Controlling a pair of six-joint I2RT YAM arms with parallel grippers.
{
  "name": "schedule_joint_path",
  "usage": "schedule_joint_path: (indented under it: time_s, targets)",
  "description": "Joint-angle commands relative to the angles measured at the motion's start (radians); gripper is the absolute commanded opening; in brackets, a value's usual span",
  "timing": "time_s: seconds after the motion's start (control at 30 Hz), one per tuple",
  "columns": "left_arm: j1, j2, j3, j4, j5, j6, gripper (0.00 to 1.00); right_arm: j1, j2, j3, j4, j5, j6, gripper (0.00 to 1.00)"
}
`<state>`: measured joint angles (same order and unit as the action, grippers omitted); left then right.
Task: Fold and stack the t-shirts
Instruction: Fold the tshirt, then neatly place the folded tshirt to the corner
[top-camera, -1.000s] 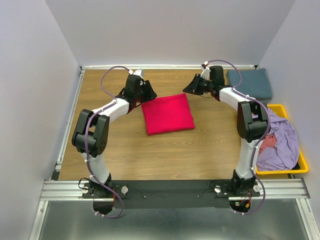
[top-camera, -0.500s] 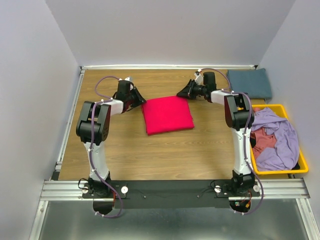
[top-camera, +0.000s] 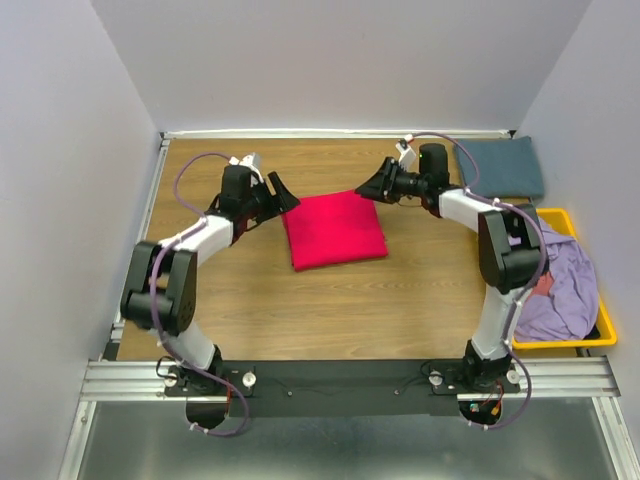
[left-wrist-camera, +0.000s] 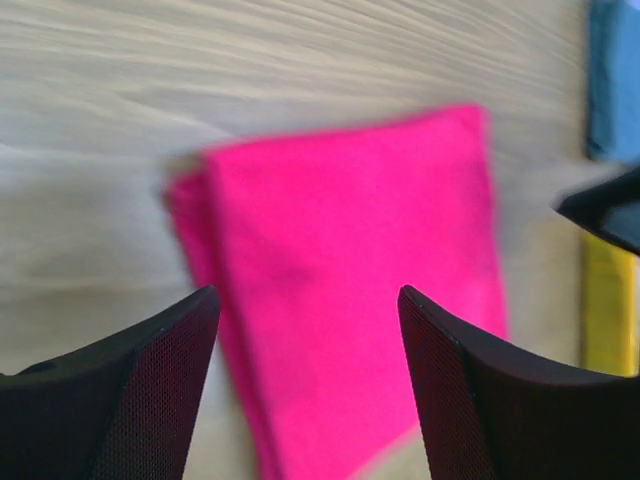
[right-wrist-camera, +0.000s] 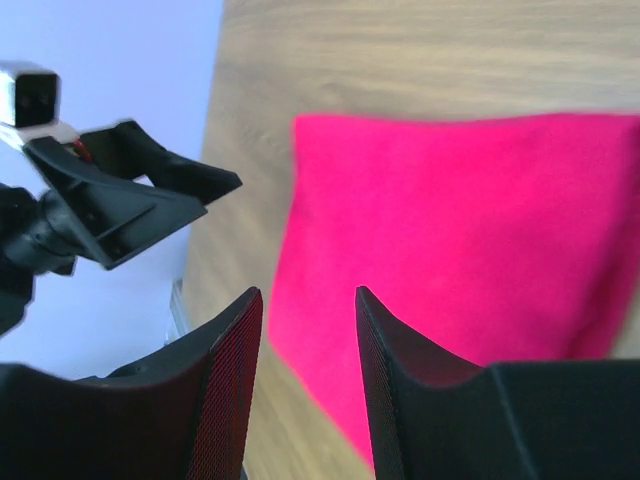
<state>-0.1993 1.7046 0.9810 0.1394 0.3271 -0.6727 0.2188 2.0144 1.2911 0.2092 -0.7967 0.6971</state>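
Observation:
A crimson-pink t-shirt (top-camera: 335, 228) lies folded into a square in the middle of the table. My left gripper (top-camera: 283, 195) hovers just off its far left corner. In the left wrist view the left gripper (left-wrist-camera: 308, 292) is open, with the shirt (left-wrist-camera: 350, 270) beyond its fingers and nothing between them. My right gripper (top-camera: 368, 187) is at the far right corner. In its wrist view the right gripper (right-wrist-camera: 308, 292) is open over the shirt (right-wrist-camera: 460, 230). A slate blue-grey t-shirt (top-camera: 500, 167) lies folded at the back right. A lavender t-shirt (top-camera: 562, 285) and a pinkish one (top-camera: 536, 284) are crumpled in the bin.
The yellow plastic bin (top-camera: 565, 343) stands at the right edge of the table, beside the right arm. Metal rails border the table on the left (top-camera: 140, 240) and at the back (top-camera: 330, 133), with grey walls close around.
Both arms have changed pose, and the left gripper has drawn back slightly left from the shirt's corner. The right gripper's jaws stand wider. The crimson shirt has not moved.

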Motion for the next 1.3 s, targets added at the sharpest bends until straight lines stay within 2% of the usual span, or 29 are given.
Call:
schedule_joint_path:
  time_s: [0.0, 0.07, 0.17, 0.23, 0.27, 0.4, 0.47, 0.53, 0.63, 0.73, 0.8, 0.83, 0.87, 0.9, 0.93, 1.03, 1.07, 1.13, 1.2, 1.27]
  targets:
    - [-0.107, -0.157, -0.111, -0.006, 0.032, 0.035, 0.77, 0.045, -0.095, -0.166, 0.009, -0.067, -0.050, 0.50]
    - [-0.188, -0.180, -0.149, 0.009, 0.033, 0.019, 0.72, 0.054, -0.109, -0.226, 0.041, -0.097, -0.062, 0.49]
    - [-0.233, -0.140, -0.241, 0.064, 0.061, -0.030, 0.61, 0.056, -0.097, -0.358, 0.131, -0.136, -0.038, 0.45]
    - [-0.233, -0.102, -0.307, 0.112, 0.057, -0.076, 0.44, 0.053, -0.051, -0.410, 0.171, -0.136, -0.062, 0.43]
    - [-0.233, -0.096, -0.326, 0.120, 0.043, -0.083, 0.44, 0.053, -0.031, -0.421, 0.174, -0.130, -0.071, 0.42]
    - [-0.194, -0.074, -0.390, 0.106, -0.016, -0.125, 0.31, 0.036, 0.032, -0.470, 0.211, -0.095, -0.076, 0.37]
    - [-0.161, -0.097, -0.415, 0.118, -0.028, -0.148, 0.27, 0.034, 0.020, -0.484, 0.210, -0.079, -0.079, 0.37]
    - [-0.109, -0.123, -0.433, 0.112, -0.036, -0.146, 0.26, 0.034, -0.012, -0.493, 0.207, -0.073, -0.074, 0.37]
    - [-0.080, -0.175, -0.401, 0.037, -0.057, -0.101, 0.31, 0.034, -0.127, -0.480, 0.130, -0.037, -0.108, 0.39]
    - [-0.084, -0.239, -0.334, -0.035, -0.111, -0.036, 0.58, 0.034, -0.285, -0.426, -0.042, 0.057, -0.178, 0.46]
    - [-0.113, -0.293, -0.267, -0.099, -0.181, 0.026, 0.78, 0.034, -0.357, -0.380, -0.167, 0.204, -0.208, 0.54]
    - [-0.135, -0.307, -0.236, -0.127, -0.221, 0.059, 0.82, 0.034, -0.423, -0.365, -0.206, 0.265, -0.221, 0.57]
    - [-0.197, -0.318, -0.204, -0.188, -0.305, 0.086, 0.90, 0.034, -0.452, -0.349, -0.306, 0.403, -0.226, 0.64]
    - [-0.230, -0.316, -0.170, -0.219, -0.354, 0.111, 0.91, 0.034, -0.483, -0.337, -0.350, 0.472, -0.229, 0.67]
    - [-0.303, -0.307, -0.107, -0.265, -0.411, 0.166, 0.92, 0.034, -0.526, -0.313, -0.435, 0.601, -0.226, 0.75]
    - [-0.412, -0.281, -0.004, -0.323, -0.488, 0.267, 0.91, 0.034, -0.569, -0.279, -0.557, 0.758, -0.222, 0.84]
    - [-0.496, -0.255, 0.019, -0.333, -0.540, 0.301, 0.91, 0.034, -0.592, -0.274, -0.623, 0.842, -0.220, 0.88]
    - [-0.572, -0.202, 0.076, -0.357, -0.632, 0.385, 0.90, 0.033, -0.617, -0.285, -0.668, 0.907, -0.202, 0.91]
    - [-0.679, -0.159, 0.122, -0.366, -0.678, 0.433, 0.87, 0.033, -0.660, -0.326, -0.699, 0.919, -0.177, 0.93]
    - [-0.733, -0.084, 0.156, -0.377, -0.707, 0.501, 0.85, 0.033, -0.695, -0.370, -0.714, 0.919, -0.154, 0.93]
